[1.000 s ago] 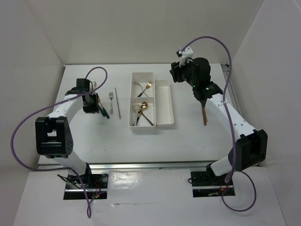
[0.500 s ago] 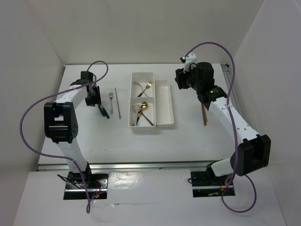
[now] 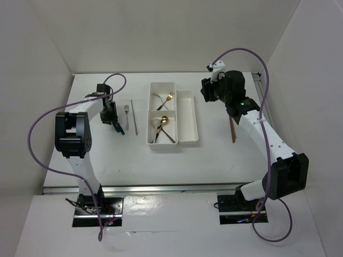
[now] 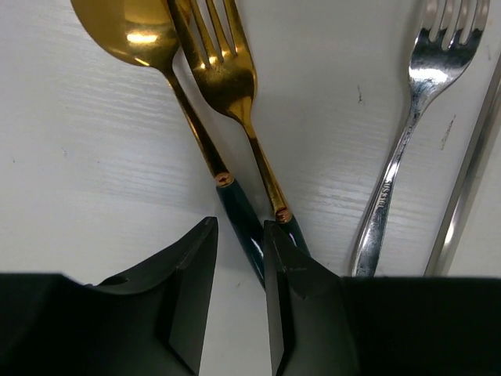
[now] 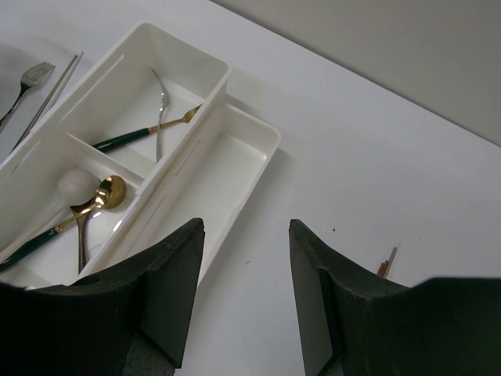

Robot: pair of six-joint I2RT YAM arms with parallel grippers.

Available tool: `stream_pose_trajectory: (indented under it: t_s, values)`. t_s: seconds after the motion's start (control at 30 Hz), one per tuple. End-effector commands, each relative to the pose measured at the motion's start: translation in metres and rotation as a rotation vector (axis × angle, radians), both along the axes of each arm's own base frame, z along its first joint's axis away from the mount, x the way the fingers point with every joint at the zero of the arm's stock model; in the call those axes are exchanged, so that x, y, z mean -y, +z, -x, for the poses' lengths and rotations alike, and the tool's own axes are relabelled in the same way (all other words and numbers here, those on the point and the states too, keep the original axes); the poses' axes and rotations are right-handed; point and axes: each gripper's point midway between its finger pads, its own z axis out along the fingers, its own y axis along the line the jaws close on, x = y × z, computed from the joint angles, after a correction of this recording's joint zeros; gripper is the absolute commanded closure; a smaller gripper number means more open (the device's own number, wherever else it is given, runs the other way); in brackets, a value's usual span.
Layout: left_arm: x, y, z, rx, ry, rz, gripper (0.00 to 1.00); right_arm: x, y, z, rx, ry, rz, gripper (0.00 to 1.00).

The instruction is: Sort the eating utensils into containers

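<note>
In the left wrist view a gold spoon (image 4: 137, 31) and a gold fork (image 4: 223, 70), both with dark green handles, lie side by side on the table. My left gripper (image 4: 240, 235) is narrowly open and low over them. The spoon's green handle runs between the jaws along the right finger (image 4: 286, 282). A silver fork (image 4: 423, 78) and a silver chopstick (image 4: 470, 172) lie to the right. My right gripper (image 5: 246, 227) is open and empty above the table beside the narrow tray (image 5: 227, 168). The wide tray (image 5: 180, 39) holds several utensils.
Brown wooden chopsticks (image 3: 232, 130) lie under the right arm, right of the trays. In the wide tray (image 3: 151, 115) a green-handled gold fork (image 5: 141, 135) and a silver utensil lie in the far compartment. A white spoon (image 5: 77, 184) and gold spoon (image 5: 109, 192) lie in the near one.
My left arm has swung its elbow toward the wall and its gripper has come down lower over the green-handled utensils. My right gripper has moved a little to the right of the trays.
</note>
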Motion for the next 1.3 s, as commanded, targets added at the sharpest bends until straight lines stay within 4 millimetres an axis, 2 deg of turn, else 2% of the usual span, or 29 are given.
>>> stream_pose_trajectory:
  t_s: [0.0, 0.1, 0.17, 0.23, 0.27, 0.3, 0.37, 0.4, 0.47, 0.5, 0.53, 0.57, 0.6, 0.63, 0.67, 0.7, 0.73, 0.8, 0.83, 0.87, 0.9, 0.93, 0.97, 1.0, 1.03, 1.07, 1.13, 1.2, 1.27]
  values:
    - [-0.003, -0.011, 0.003, -0.036, 0.031, -0.014, 0.57, 0.001, 0.013, -0.001, 0.019, 0.002, -0.018, 0.45]
    - [-0.004, -0.019, 0.005, -0.050, 0.034, -0.023, 0.58, 0.004, 0.016, -0.002, 0.019, -0.008, -0.018, 0.45]
    - [-0.006, -0.028, 0.015, -0.075, 0.037, -0.031, 0.58, 0.005, 0.016, -0.002, 0.019, -0.008, -0.018, 0.45]
    - [-0.011, -0.036, 0.023, -0.094, 0.049, -0.039, 0.63, 0.004, 0.016, -0.004, 0.019, -0.008, -0.018, 0.45]
    - [-0.011, -0.034, 0.025, -0.092, 0.049, -0.039, 0.67, 0.004, 0.016, -0.004, 0.019, -0.008, -0.018, 0.45]
    - [-0.013, -0.036, 0.026, -0.091, 0.055, -0.030, 0.81, 0.004, 0.016, -0.004, 0.019, -0.008, -0.018, 0.46]
    - [-0.018, -0.029, 0.027, -0.074, 0.068, -0.030, 1.00, 0.004, 0.016, -0.004, 0.019, -0.008, -0.018, 0.46]
    - [-0.021, -0.024, 0.032, -0.068, 0.080, -0.020, 1.00, 0.004, 0.016, -0.004, 0.019, -0.008, -0.018, 0.46]
    - [-0.030, -0.013, 0.033, -0.038, 0.102, -0.007, 1.00, 0.007, 0.020, -0.003, 0.027, -0.008, -0.023, 0.47]
    - [-0.031, 0.006, 0.028, 0.011, 0.105, 0.005, 1.00, 0.007, 0.015, -0.003, 0.017, -0.008, -0.020, 0.47]
    - [-0.036, 0.017, 0.027, 0.042, 0.119, 0.013, 1.00, 0.007, 0.019, -0.001, 0.026, -0.008, -0.023, 0.47]
    - [-0.036, 0.029, 0.025, 0.075, 0.119, 0.034, 1.00, 0.006, 0.015, 0.000, 0.016, 0.001, -0.023, 0.49]
    - [-0.041, 0.056, 0.022, 0.147, 0.129, 0.043, 1.00, 0.006, 0.008, 0.001, 0.003, 0.001, -0.020, 0.49]
    - [-0.041, 0.072, 0.019, 0.201, 0.103, 0.059, 1.00, 0.006, 0.014, 0.002, 0.022, 0.001, -0.025, 0.49]
    - [-0.039, 0.091, 0.013, 0.267, 0.050, 0.075, 1.00, 0.005, 0.009, 0.003, 0.009, 0.009, -0.024, 0.50]
    - [-0.016, 0.114, 0.010, 0.345, -0.057, 0.199, 1.00, 0.005, 0.004, 0.004, 0.000, 0.009, -0.022, 0.50]
    - [-0.007, 0.146, 0.012, 0.437, -0.130, 0.251, 1.00, 0.005, 0.003, 0.006, 0.002, 0.007, -0.031, 0.50]
    - [0.032, 0.188, 0.021, 0.530, -0.370, 0.396, 1.00, 0.005, -0.001, 0.009, -0.001, 0.015, -0.033, 0.50]
    - [0.044, 0.199, 0.025, 0.544, -0.433, 0.449, 1.00, 0.005, -0.005, 0.010, -0.010, 0.015, -0.031, 0.50]
    - [0.054, 0.210, 0.032, 0.549, -0.492, 0.497, 1.00, 0.003, 0.000, 0.013, -0.004, 0.025, -0.046, 0.50]
    - [0.068, 0.232, 0.037, 0.577, -0.594, 0.572, 1.00, 0.002, -0.006, 0.015, -0.018, 0.035, -0.046, 0.48]
    - [0.078, 0.233, 0.052, 0.519, -0.612, 0.656, 1.00, 0.002, -0.012, 0.016, -0.030, 0.035, -0.043, 0.44]
    - [0.089, 0.248, 0.056, 0.539, -0.713, 0.737, 1.00, 0.004, -0.008, 0.018, -0.021, 0.039, -0.050, 0.43]
    - [0.093, 0.251, 0.062, 0.522, -0.737, 0.787, 1.00, 0.003, -0.015, 0.020, -0.036, 0.047, -0.049, 0.42]
    - [0.103, 0.251, 0.077, 0.453, -0.733, 0.874, 1.00, 0.003, -0.021, 0.021, -0.048, 0.047, -0.047, 0.40]
    - [0.106, 0.255, 0.082, 0.439, -0.746, 0.920, 1.00, 0.002, -0.016, 0.024, -0.038, 0.058, -0.053, 0.39]
    - [0.113, 0.259, 0.084, 0.440, -0.803, 0.987, 1.00, 0.007, -0.023, 0.026, -0.051, 0.047, -0.050, 0.39]
    - [0.119, 0.257, 0.092, 0.384, -0.794, 1.034, 1.00, 0.007, -0.019, 0.028, -0.046, 0.044, -0.060, 0.39]
    - [0.121, 0.249, 0.090, 0.364, -0.804, 1.011, 1.00, 0.011, -0.020, 0.029, -0.045, 0.035, -0.060, 0.39]
